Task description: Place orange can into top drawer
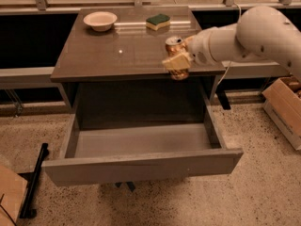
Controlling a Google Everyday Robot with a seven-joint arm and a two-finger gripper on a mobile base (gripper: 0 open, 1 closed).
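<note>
The arm (pixel 225 45) is smooth off-white plastic, built of rounded shells. Just right of the can (pixel 174 42) it is a thick tube. Farther right it swells into a large bulbous joint (pixel 269 32), lit on top and shaded grey underneath. Nearest the can the tube ends in a rounded wrist (pixel 201 51) with a small dark seam. The gripper (pixel 181 54), closed about the can, has pale tan, blocky fingers (pixel 175 61), one lying across the can's front.
</note>
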